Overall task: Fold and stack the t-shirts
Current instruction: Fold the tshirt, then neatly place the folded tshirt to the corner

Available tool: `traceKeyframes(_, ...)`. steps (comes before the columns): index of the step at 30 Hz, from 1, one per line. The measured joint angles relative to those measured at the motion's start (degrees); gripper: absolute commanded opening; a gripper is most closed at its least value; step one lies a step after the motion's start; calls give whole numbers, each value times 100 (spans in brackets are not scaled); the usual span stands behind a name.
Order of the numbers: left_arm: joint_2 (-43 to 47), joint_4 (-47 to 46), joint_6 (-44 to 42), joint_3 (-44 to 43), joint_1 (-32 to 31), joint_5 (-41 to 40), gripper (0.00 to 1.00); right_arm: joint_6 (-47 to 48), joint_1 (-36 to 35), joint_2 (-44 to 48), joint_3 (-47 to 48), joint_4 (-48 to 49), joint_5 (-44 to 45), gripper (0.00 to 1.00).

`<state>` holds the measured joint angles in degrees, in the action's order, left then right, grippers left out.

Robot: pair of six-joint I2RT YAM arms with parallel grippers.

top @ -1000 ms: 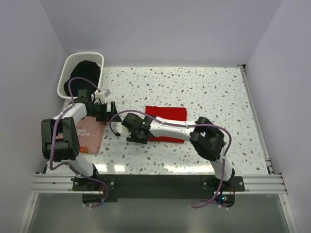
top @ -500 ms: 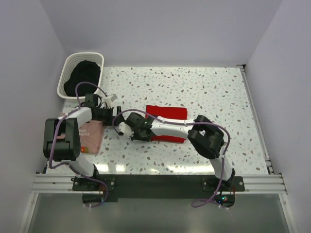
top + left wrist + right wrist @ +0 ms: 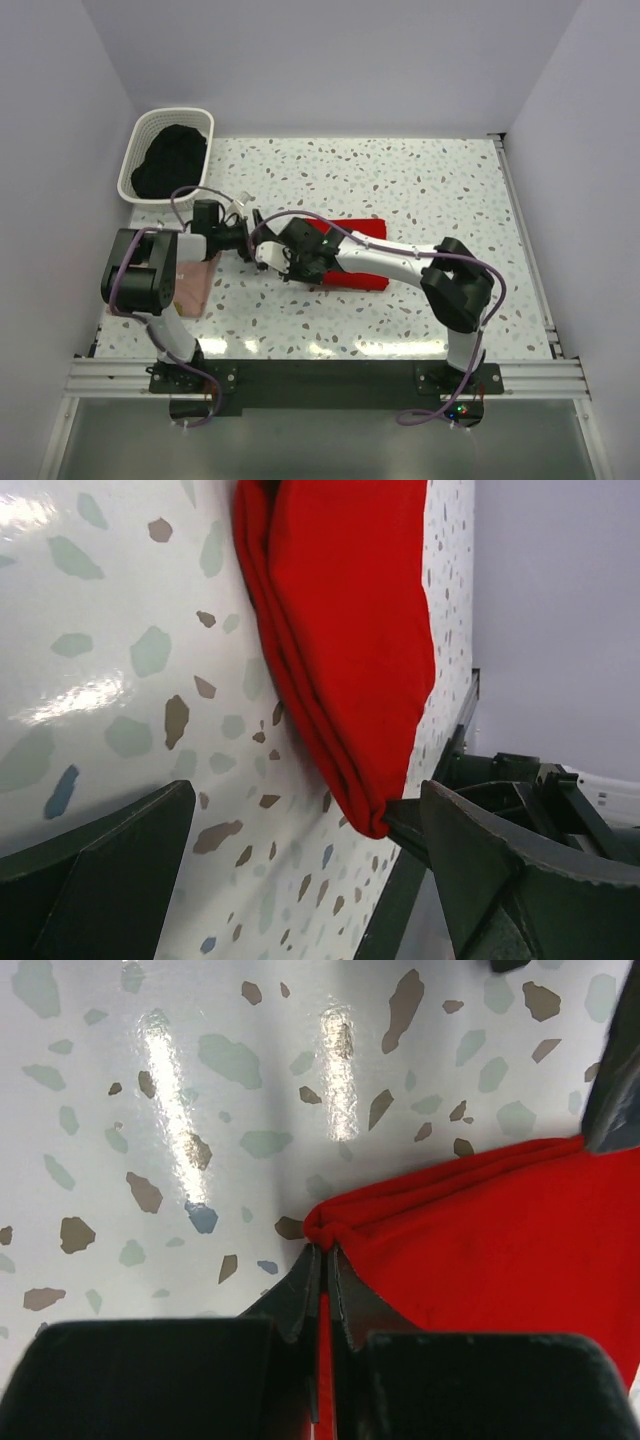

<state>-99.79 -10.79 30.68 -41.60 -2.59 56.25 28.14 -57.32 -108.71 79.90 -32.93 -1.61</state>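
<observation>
Right gripper (image 3: 322,1252) is shut tight on one corner of the red shirt (image 3: 480,1250), low down by the table (image 3: 200,1080). I think it holds that corner so it can lift or drag the folded shirt over to the pink one. Next to it, the left gripper (image 3: 307,798) has its fingers wide apart with nothing between them. It points at the same end of the red shirt, maybe to take another corner.

From the top view, the red shirt lies folded in the middle. The pink shirt (image 3: 195,285) lies flat at the lower left, apart from the red one, so they are not stacked yet.

Much of the pink shirt is under the left arm (image 3: 150,265), so I can't tell how neat its fold is. The right arm (image 3: 380,262) covers the middle of the red shirt. Up in the upper left, the basket (image 3: 135,150) holds something dark (image 3: 170,160); I can't tell what it is. The left wrist view cuts off the top of the red shirt.
</observation>
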Motion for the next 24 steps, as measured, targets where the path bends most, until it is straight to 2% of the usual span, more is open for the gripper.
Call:
traceKeyframes(5, -446, -1134, 1161, 190, -363, 70, 100, 48, 120, 109, -61, -2, -247, 0)
traceKeyframes(12, -896, -2006, 2330, 122, -719, 31, 100, 177, 164, 332, -310, 20, -444, 0)
traceKeyframes(18, -1268, -2197, 2841, -146, -981, 120, 100, 236, 164, 365, -343, 28, -466, 0)
traceKeyframes(24, -1399, -2227, 2962, -278, -1088, 184, 100, 195, 162, 365, -273, 42, -549, 0)
